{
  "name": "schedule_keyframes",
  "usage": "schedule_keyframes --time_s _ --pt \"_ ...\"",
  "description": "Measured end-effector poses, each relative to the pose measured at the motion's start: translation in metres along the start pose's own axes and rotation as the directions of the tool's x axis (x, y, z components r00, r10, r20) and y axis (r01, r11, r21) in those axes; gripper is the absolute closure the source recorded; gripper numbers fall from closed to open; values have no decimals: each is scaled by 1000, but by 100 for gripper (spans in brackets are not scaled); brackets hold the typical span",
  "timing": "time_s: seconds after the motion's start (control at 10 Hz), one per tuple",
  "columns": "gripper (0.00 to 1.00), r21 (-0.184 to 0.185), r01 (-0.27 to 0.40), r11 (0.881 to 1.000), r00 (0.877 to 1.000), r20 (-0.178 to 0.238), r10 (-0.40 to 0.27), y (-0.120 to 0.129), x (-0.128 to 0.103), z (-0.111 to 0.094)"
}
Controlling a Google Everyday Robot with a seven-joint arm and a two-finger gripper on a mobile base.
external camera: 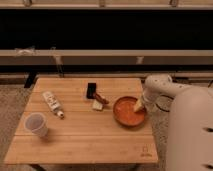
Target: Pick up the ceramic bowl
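The ceramic bowl (128, 112) is round, shallow and glossy orange-red. It sits on the right part of the wooden table (80, 142). My gripper (139, 105) hangs from the white arm (159, 89) and reaches down at the bowl's right rim, touching or just over it. The arm's white body fills the right edge of the view.
A translucent whitish plastic cup (37, 124) stands at the front left. A white bottle (52, 102) lies on its side at the left. A small black box (91, 90), a brown stick and a pale block (97, 105) lie left of the bowl. A dark rail runs behind the table.
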Motion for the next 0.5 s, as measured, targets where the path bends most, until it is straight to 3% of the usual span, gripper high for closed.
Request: schedule_keyframes --time_s 0.2,0.5 --pt "68 -4 -5 1000 1000 18 5 6 0 -9" --pt "97 36 -13 999 998 66 10 9 2 -43"
